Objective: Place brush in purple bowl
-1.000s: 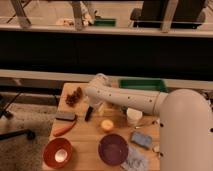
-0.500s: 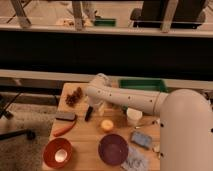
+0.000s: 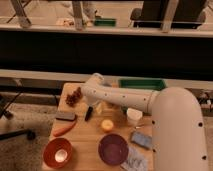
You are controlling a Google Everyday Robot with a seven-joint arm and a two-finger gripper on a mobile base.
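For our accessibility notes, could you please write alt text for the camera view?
A white robot arm reaches across a wooden table, its open claw down by a slim black brush. Nearer the front edge sit a purple bowl and an orange bowl.

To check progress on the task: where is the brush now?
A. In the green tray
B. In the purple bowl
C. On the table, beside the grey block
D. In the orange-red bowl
C: the brush lies on the table beside the grey block, apart from the purple bowl; the gripper is just above the brush.
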